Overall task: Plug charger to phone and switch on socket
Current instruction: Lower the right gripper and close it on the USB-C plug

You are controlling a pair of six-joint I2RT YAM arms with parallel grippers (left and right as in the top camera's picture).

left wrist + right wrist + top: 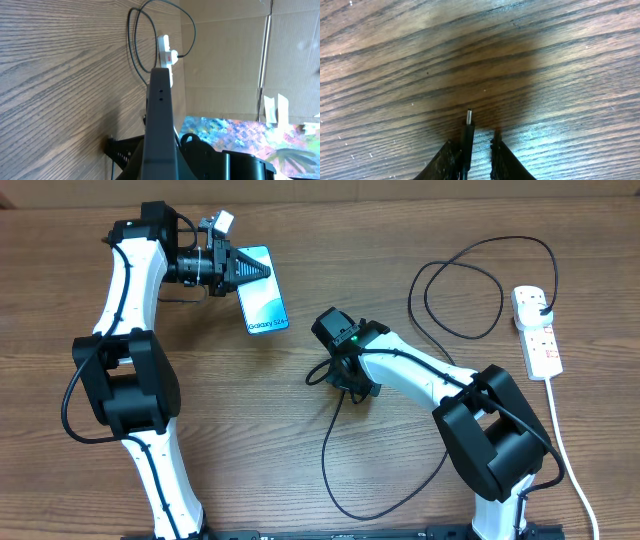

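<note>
My left gripper (258, 270) is shut on the phone (264, 304) at the back left, gripping one end, with the light-blue screen facing up. From the left wrist the phone (160, 110) appears edge-on as a grey slab between the fingers of that gripper (160, 162). The charger (326, 452) is a thin black cable looping over the table to the socket (538, 338) at the right. My right gripper (351, 386) points down at mid-table. Its jaws (474, 142) stand narrowly open around the plug tip (469, 118). The cable lies against the left finger, with a gap to the right one.
The socket's thick white cord (562, 435) runs down the right edge of the table. A cardboard wall (235, 50) stands beyond the socket (167, 56) in the left wrist view. Cable loops (455, 290) lie between the right arm and the socket.
</note>
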